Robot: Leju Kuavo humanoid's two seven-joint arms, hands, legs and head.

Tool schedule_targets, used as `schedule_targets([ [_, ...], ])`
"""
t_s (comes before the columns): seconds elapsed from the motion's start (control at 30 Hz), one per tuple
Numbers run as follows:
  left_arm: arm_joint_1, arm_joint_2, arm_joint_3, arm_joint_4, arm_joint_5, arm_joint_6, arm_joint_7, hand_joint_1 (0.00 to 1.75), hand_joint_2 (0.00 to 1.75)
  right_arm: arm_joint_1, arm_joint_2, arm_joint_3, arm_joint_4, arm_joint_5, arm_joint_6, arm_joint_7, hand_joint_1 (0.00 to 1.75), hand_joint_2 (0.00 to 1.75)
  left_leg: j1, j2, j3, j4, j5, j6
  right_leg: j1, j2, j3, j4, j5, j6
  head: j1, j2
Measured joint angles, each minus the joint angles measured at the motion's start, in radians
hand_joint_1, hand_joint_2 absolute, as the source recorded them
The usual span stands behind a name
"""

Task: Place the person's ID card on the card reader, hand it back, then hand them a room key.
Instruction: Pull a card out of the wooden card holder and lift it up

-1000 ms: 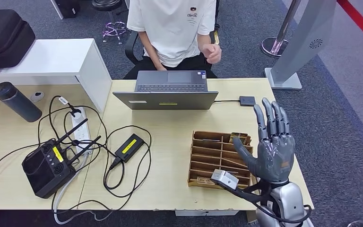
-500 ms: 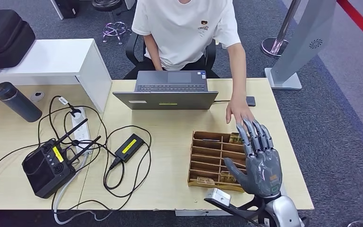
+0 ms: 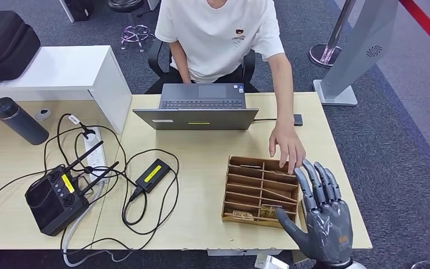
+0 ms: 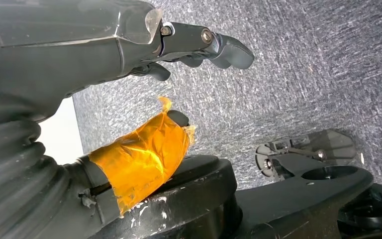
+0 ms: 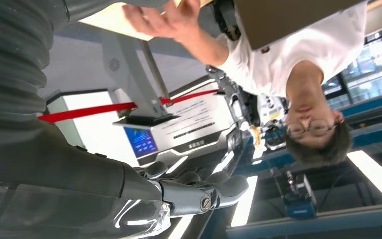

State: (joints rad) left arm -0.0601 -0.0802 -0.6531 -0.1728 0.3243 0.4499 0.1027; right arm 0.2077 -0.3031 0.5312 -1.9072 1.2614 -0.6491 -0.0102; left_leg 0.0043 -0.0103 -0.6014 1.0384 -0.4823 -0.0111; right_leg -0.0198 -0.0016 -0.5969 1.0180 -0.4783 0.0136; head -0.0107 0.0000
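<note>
My right hand stands upright over the table's near right corner with its fingers spread and nothing in it. In the right wrist view the same hand holds nothing. Just beyond it lies a wooden card organizer with cards in its near slots. The person's hand rests on the organizer's far right corner; I cannot tell whether it holds a card. The small black card reader peeks out behind the person's forearm. My left hand hangs over grey carpet, holding nothing, its thumb wrapped in orange tape.
An open laptop sits at the table's far edge before the seated person. On the left lie a black controller, tangled cables, a power strip, a black adapter and a dark bottle.
My right hand has dropped back toward the table's near edge. The person's hand has come down from the chest, past the card reader, onto the organizer's far right corner.
</note>
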Motion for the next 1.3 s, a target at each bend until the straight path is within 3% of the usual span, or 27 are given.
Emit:
schedule_targets([
  [0.13, 0.001, 0.001, 0.001, 0.000, 0.015, 0.000, 0.000, 0.00, 1.75, 0.074, -0.075, 0.044, -0.086, 0.034, -0.033, 0.124, 0.00, 1.75, 0.000, 0.000, 0.000, 0.000, -0.001, 0.001, 0.000, 0.000, 0.001, 0.000, -0.001, 0.002, 0.000, 0.000],
  [0.3, 0.000, 0.001, 0.002, 0.000, 0.031, 0.000, 0.000, 0.00, 1.75, 0.099, -0.145, 0.163, -0.099, -0.041, -0.039, 0.255, 0.00, 1.75, 0.000, 0.001, 0.002, 0.000, -0.002, 0.001, 0.000, 0.001, 0.002, 0.000, -0.001, 0.002, 0.000, 0.000],
  [0.47, 0.000, 0.001, 0.002, 0.000, 0.038, 0.000, 0.000, 0.00, 1.75, 0.112, -0.164, 0.255, -0.066, -0.133, -0.039, 0.267, 0.00, 1.75, 0.000, 0.001, 0.002, 0.000, -0.002, 0.001, 0.000, 0.001, 0.002, 0.000, -0.002, 0.001, 0.000, 0.000],
  [0.67, 0.000, 0.000, 0.002, 0.000, 0.038, 0.000, 0.000, 0.00, 1.75, 0.124, -0.165, 0.280, -0.013, -0.171, -0.039, 0.230, 0.00, 1.75, 0.000, 0.001, 0.002, 0.000, -0.002, 0.001, 0.000, 0.001, 0.002, 0.000, -0.002, 0.001, 0.000, 0.000],
  [0.8, 0.000, 0.000, 0.002, 0.000, 0.038, 0.000, 0.000, 0.00, 1.75, 0.115, -0.158, 0.294, 0.040, -0.249, -0.041, 0.164, 0.00, 1.75, 0.000, 0.001, 0.002, 0.000, -0.002, 0.001, 0.000, 0.001, 0.002, 0.000, -0.002, 0.001, 0.000, 0.000],
  [0.97, 0.000, -0.002, 0.002, 0.000, 0.038, 0.000, 0.000, 0.00, 1.75, 0.076, -0.106, 0.293, 0.176, -0.346, -0.045, 0.009, 0.00, 1.75, 0.000, 0.001, 0.003, 0.000, -0.002, 0.001, 0.000, 0.001, 0.003, 0.000, -0.002, 0.001, 0.000, 0.000],
  [1.13, -0.001, -0.003, 0.002, 0.000, 0.030, 0.001, 0.000, 0.00, 1.75, 0.055, 0.000, 0.228, 0.330, -0.281, -0.047, -0.147, 0.00, 1.75, 0.000, 0.001, 0.004, 0.000, -0.002, 0.001, 0.000, 0.001, 0.004, 0.000, -0.002, 0.001, 0.000, 0.000],
  [1.3, -0.001, -0.003, 0.002, 0.000, 0.022, 0.001, 0.000, 0.00, 1.75, 0.060, 0.130, 0.089, 0.435, -0.147, -0.048, -0.281, 0.00, 1.75, 0.000, 0.001, 0.004, -0.001, -0.002, 0.001, 0.000, 0.001, 0.004, 0.001, -0.002, 0.000, 0.000, 0.000],
])
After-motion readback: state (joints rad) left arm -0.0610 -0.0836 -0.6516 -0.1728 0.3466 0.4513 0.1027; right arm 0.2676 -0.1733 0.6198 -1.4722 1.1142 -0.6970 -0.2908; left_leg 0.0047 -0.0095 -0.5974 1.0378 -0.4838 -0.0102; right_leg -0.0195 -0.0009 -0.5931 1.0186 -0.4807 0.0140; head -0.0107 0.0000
